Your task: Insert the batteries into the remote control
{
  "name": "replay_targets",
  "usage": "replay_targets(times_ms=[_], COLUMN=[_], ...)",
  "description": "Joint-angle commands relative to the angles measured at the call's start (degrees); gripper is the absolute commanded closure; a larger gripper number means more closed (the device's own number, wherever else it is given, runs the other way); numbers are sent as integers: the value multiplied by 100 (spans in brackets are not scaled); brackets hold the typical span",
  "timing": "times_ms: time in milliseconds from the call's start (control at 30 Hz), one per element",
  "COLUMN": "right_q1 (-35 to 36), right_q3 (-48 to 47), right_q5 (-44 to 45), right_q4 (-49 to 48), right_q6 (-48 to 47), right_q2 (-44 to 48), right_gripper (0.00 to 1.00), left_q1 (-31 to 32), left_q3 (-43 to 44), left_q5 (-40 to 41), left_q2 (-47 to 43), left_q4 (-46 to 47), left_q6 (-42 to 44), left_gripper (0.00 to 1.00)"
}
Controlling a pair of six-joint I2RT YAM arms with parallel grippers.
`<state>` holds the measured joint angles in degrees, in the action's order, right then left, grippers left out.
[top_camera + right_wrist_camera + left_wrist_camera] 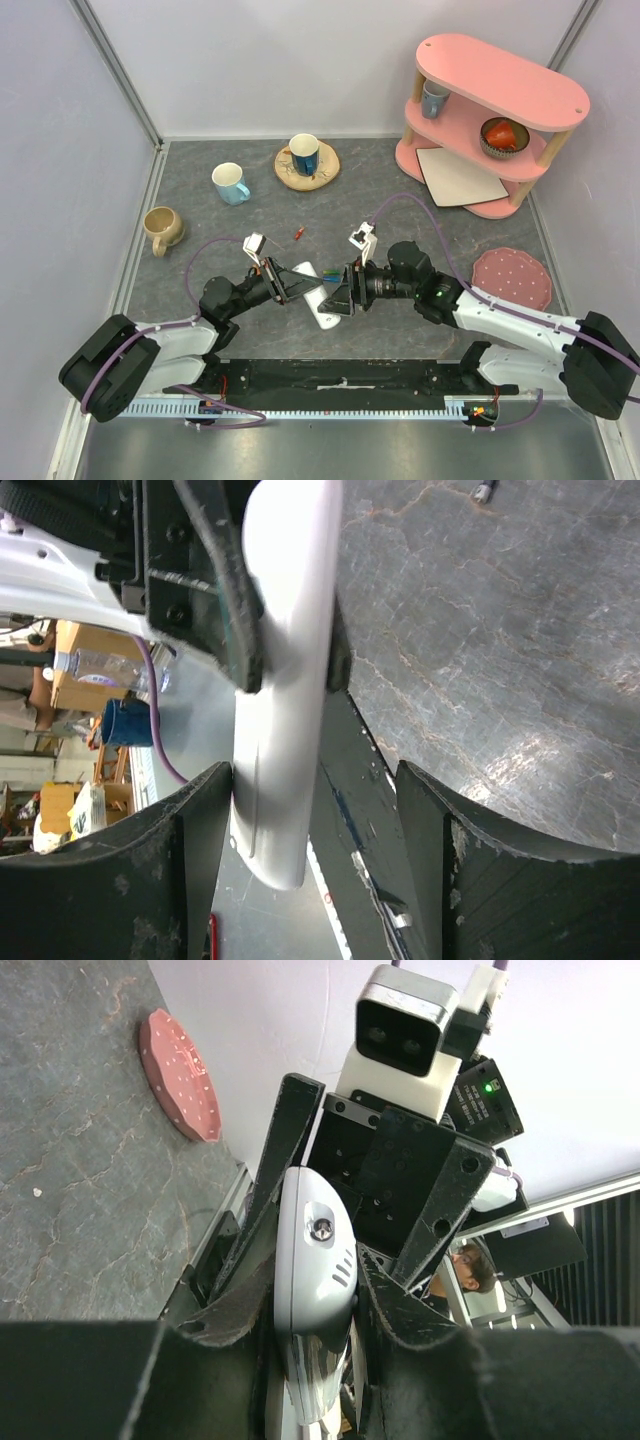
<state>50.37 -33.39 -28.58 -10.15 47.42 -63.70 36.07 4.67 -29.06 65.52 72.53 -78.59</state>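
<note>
- Remote control [312, 1260] hangs above the middle of the worktop [215, 225], clamped edgewise in my left jaws
- My right jaws stand apart astride its free end, one finger [190, 880] just beside it and the other well clear
- I judge this a regrasp or a cover pull, so I'd centre first, squeeze slowly and hold the left grip firm
- Behind it a red battery [299, 233] lies on the worktop; I can't tell whether any battery is loaded

Black-and-white arms [180, 340], purple cables [187, 272]
</note>
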Motion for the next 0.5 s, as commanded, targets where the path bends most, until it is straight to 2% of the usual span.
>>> replay_targets(times_ms=[0, 200, 300, 400, 467], right_q1=[-97, -115, -115, -115, -124], right_q3=[78, 174, 236, 297, 368], right_q5=[54, -77, -139, -306, -420], right_q4=[-425, -794, -988, -1225, -1435], right_q6=[145, 382, 505, 636, 716], right_q2=[-107, -248, -283, -371, -397], right_gripper=[27, 34, 40, 54, 57], left_q1=[31, 31, 31, 31, 31], left_q3=[149, 131, 131, 131, 131], left_q5=[-153, -161, -153, -126, -100], left_q2=[-162, -179, -197, -206, -223], left_q4=[446, 455, 455, 394, 306], left_q6=[-139, -131, -113, -61, -34], left_gripper=[98, 98, 98, 98, 98])
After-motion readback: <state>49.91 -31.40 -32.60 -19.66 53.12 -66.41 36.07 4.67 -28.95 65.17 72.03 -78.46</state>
